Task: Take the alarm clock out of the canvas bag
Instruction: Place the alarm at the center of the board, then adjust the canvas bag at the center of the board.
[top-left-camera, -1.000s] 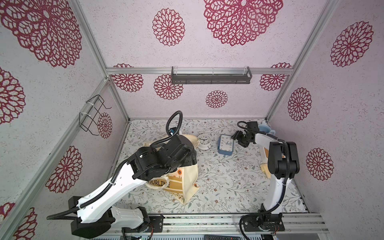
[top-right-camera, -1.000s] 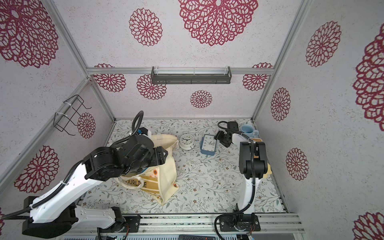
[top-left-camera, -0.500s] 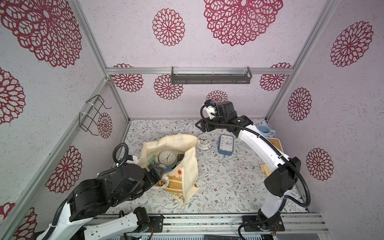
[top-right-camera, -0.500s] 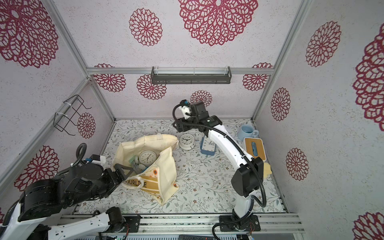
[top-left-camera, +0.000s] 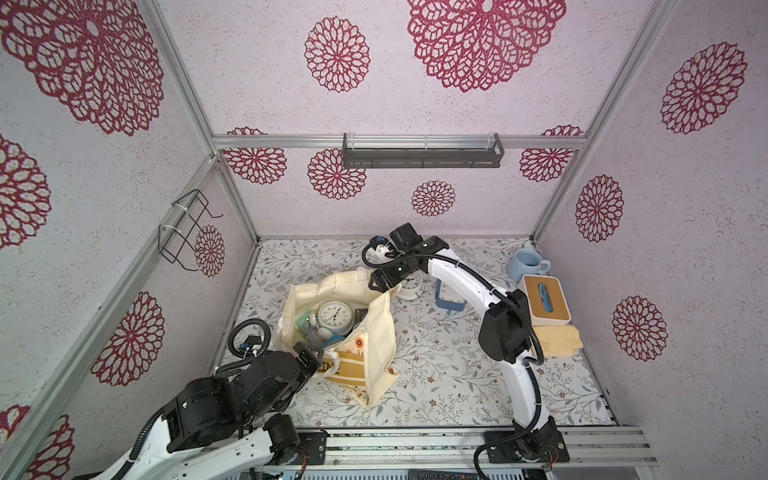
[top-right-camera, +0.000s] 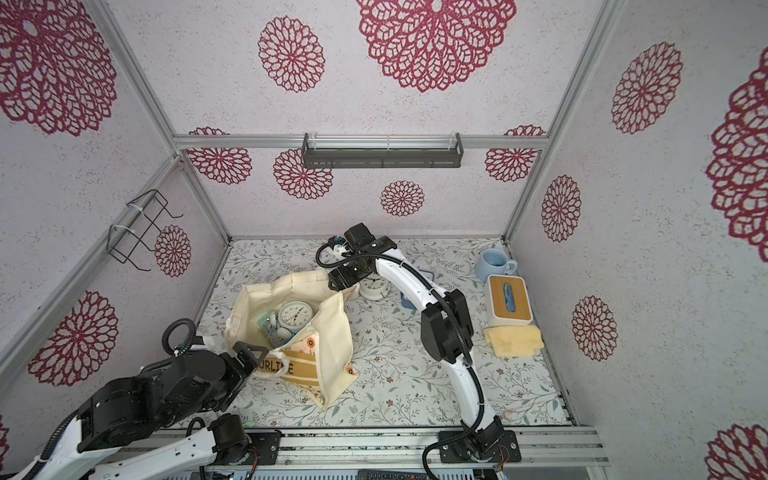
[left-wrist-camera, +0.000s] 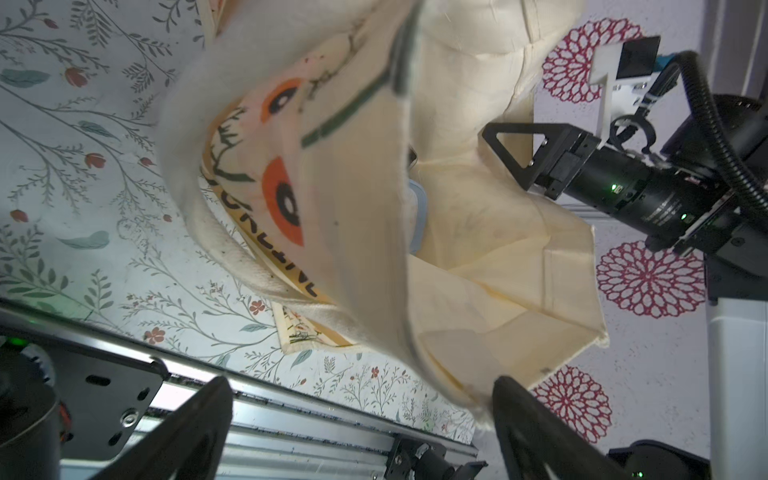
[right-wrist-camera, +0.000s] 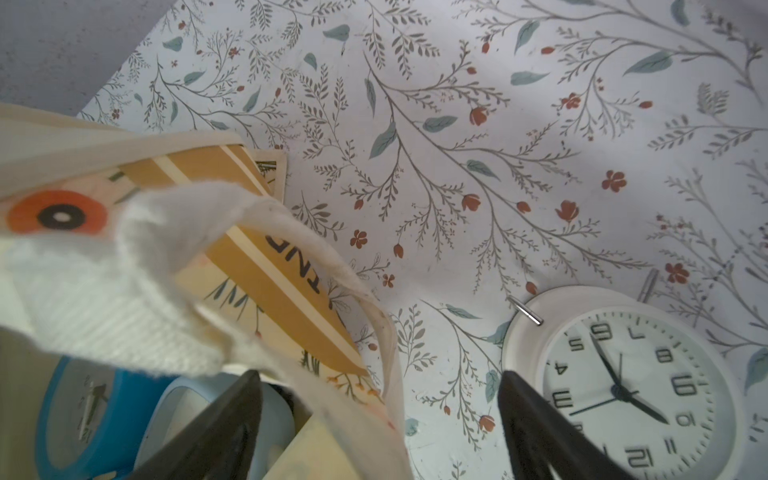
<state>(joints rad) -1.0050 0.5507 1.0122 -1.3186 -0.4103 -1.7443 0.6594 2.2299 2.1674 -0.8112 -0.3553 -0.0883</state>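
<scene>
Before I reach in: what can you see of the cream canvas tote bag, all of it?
The cream canvas tote bag stands slumped on the floral tabletop, mouth gaping upward, soft and creased. Its front panel shows mustard stripes, dark lettering and orange flowers. Inside lie a round white-faced alarm clock and small items. The open left gripper is at its front rim, the open right gripper at its back rim.

Inside the canvas bag (top-left-camera: 378, 336), the small things under the round clock (top-left-camera: 335, 318) are too jumbled to tell apart. Beyond the bag, the right arm (top-left-camera: 457, 276) hides most of a blue clock (top-left-camera: 446, 300). The left claw (top-left-camera: 308, 352) covers the bag's first letters.
</scene>
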